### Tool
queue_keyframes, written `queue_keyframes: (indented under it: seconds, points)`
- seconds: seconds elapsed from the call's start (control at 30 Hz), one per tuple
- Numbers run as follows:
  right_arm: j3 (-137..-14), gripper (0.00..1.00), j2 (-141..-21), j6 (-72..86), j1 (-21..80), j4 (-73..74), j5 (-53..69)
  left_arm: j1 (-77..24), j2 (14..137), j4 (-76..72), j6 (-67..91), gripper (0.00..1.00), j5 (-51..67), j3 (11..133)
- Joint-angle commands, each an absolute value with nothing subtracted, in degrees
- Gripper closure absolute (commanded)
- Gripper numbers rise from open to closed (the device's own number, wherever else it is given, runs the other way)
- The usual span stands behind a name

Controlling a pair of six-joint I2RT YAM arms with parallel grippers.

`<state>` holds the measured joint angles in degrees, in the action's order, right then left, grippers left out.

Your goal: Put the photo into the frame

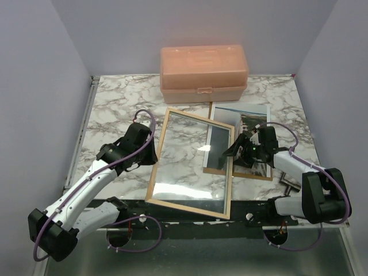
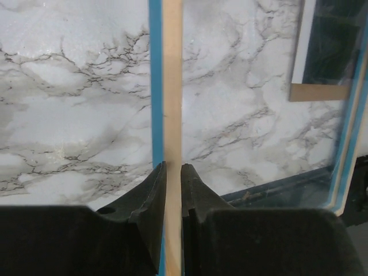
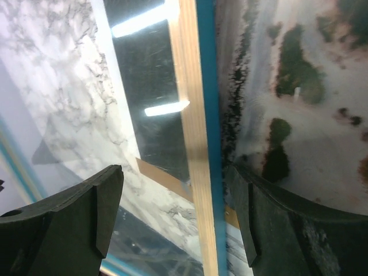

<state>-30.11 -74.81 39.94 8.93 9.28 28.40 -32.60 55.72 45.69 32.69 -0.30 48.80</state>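
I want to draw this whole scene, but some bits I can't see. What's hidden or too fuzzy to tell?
- Top view: the right arm covers the photo's lower part.
- Top view: the peach box is shut, hiding its inside.
- Left wrist view: the picture edge cuts off most of the photo.
- Right wrist view: the photo is blurry; whether the jaw over it touches it is unclear.

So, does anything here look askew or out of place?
Yes: the frame lies crooked to the table edges, its right rim overlapping the photo, and its near rim seems to overhang the table's front edge.
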Motion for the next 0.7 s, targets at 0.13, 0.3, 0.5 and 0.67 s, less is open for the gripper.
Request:
queue_keyframes:
  seconds: [0.13, 0.3, 0.5, 0.67]
  points:
    - [-27.3, 0.18, -75.9, 45.2, 9.0, -1.6, 37.8, -33.2, 49.4, 47.5, 31.6, 1.0, 1.4, 58.4]
    - [-27.3, 0.18, -76.1, 45.3, 9.0, -1.8, 37.3, -33.2, 50.6, 47.6, 31.0, 1.0, 0.5, 58.2]
    - [-28.6, 0.18, -75.2, 42.2, 9.0, 4.8, 32.1, -32.9, 56.2, 46.1, 32.4, 0.45, -2.6, 52.0]
    - [-30.9, 0.18, -73.5, 38.5, 9.0, 13.1, 24.0, -31.0, 62.1, 42.3, 33.6, 0.21, -2.0, 47.2]
